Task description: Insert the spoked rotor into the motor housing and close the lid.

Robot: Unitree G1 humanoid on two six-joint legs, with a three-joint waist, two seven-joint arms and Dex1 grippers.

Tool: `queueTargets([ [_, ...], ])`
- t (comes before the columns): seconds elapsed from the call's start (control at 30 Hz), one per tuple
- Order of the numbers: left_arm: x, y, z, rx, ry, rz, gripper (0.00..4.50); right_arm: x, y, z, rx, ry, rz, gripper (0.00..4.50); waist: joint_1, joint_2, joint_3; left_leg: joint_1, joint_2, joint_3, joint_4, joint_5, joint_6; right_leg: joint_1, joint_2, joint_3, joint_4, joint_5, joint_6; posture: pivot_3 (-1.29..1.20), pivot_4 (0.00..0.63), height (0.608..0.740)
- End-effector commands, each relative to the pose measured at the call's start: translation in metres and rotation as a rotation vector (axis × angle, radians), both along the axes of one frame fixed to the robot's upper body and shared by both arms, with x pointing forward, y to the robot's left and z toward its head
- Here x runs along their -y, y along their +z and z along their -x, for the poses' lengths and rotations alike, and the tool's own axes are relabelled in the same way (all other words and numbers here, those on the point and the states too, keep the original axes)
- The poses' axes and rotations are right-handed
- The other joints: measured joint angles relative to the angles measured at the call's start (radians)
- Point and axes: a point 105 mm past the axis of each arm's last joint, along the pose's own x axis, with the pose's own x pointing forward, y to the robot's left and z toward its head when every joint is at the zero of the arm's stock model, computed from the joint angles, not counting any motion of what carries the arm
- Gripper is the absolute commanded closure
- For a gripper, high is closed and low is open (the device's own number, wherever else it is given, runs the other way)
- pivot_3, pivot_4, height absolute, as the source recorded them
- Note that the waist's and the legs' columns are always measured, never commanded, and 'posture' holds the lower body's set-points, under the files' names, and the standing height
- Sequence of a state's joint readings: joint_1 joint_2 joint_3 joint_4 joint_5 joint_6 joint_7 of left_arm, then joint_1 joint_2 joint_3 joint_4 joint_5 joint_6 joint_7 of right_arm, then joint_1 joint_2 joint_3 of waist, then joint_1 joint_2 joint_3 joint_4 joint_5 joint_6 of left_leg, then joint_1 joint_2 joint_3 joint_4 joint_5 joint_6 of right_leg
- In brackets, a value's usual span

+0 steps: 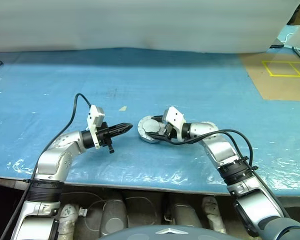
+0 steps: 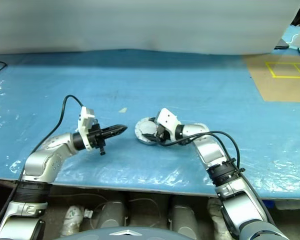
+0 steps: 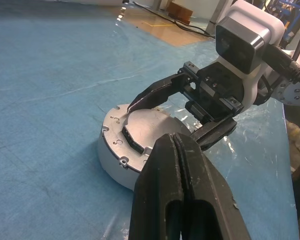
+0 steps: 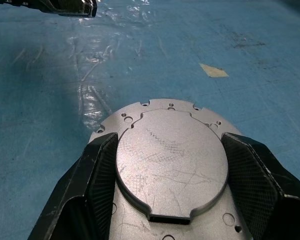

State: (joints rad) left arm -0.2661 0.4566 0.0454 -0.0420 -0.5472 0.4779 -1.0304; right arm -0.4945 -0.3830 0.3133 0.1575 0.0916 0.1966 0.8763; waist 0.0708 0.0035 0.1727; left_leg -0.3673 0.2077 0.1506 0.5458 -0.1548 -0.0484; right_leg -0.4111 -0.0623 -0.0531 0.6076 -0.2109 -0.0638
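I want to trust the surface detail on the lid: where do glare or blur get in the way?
Right wrist view: lid sharp, scratches readable, right gripper fingers softer at the bottom edge. Left wrist view: left gripper blurred close up. Left eye view: glare on the blue table cover wrinkles near the front edge.

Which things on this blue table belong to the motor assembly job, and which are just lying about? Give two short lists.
Belonging to the job:
- lid, smooth face up, closing the round assembly
- right gripper, fingers either side of the lid's raised circle
- left gripper, shut, empty, beside it

Lying about:
- tape scrap
- yellow tape square on the brown board
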Motion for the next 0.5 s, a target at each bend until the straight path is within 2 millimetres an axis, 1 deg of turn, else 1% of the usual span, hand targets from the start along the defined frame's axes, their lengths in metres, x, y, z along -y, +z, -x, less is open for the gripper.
queueTargets([
  [0.03, 0.001, 0.006, 0.001, 0.024, -0.009, 0.016, 4.5, 0.006, 0.001, -0.005, 0.008, -0.054, 0.001, 1.58, 0.0, 0.0, 0.0, 0.0, 0.0, 0.0, 0.0, 0.0, 0.0, 0.0, 0.0, 0.0, 0.0, 0.0, 0.0, 0.0, 0.15, 0.74],
  [0.13, 0.002, 0.007, 0.002, 0.022, -0.014, 0.02, 4.5, 0.008, 0.016, -0.01, -0.001, -0.07, -0.06, 1.58, 0.0, 0.0, 0.0, 0.0, 0.0, 0.0, 0.0, 0.0, 0.0, 0.0, 0.0, 0.0, 0.0, 0.0, 0.0, 0.0, 0.15, 0.74],
  [0.2, 0.002, 0.007, 0.002, 0.024, -0.016, 0.018, 4.5, 0.012, 0.029, -0.009, -0.04, -0.048, -0.12, 1.58, 0.001, 0.0, 0.0, 0.0, 0.0, 0.0, 0.0, 0.0, 0.0, 0.0, 0.0, 0.0, 0.0, 0.0, 0.0, 0.0, 0.15, 0.74],
  [0.27, 0.002, 0.006, 0.001, 0.022, -0.017, 0.016, 4.5, 0.015, 0.035, -0.009, -0.066, -0.043, -0.139, 1.58, 0.001, 0.0, 0.0, -0.001, 0.0, 0.0, 0.0, 0.0, 0.0, 0.0, 0.0, 0.0, -0.001, 0.0, 0.0, 0.0, 0.15, 0.74],
  [0.4, 0.002, 0.005, 0.002, 0.019, -0.018, 0.015, 4.5, 0.021, 0.03, -0.008, -0.057, -0.032, -0.082, 1.58, 0.0, 0.0, 0.0, -0.002, 0.0, 0.0, -0.001, 0.0, 0.0, -0.002, 0.001, 0.0, -0.001, 0.0, 0.0, 0.0, 0.15, 0.74],
  [0.47, 0.005, 0.004, 0.003, 0.016, -0.027, 0.016, 4.5, 0.025, 0.018, -0.008, -0.053, -0.034, -0.02, 1.58, 0.0, 0.0, 0.0, -0.003, 0.0, 0.0, -0.001, 0.0, 0.0, -0.003, 0.001, 0.0, -0.001, 0.0, -0.001, 0.0, 0.15, 0.74],
  [0.5, 0.005, 0.004, 0.003, 0.016, -0.03, 0.016, 4.5, 0.024, 0.014, -0.008, -0.06, -0.042, -0.02, 1.58, 0.0, 0.0, 0.0, -0.004, 0.0, 0.0, -0.001, 0.0, 0.0, -0.003, 0.001, 0.0, -0.001, 0.0, -0.001, 0.0, 0.15, 0.74],
])
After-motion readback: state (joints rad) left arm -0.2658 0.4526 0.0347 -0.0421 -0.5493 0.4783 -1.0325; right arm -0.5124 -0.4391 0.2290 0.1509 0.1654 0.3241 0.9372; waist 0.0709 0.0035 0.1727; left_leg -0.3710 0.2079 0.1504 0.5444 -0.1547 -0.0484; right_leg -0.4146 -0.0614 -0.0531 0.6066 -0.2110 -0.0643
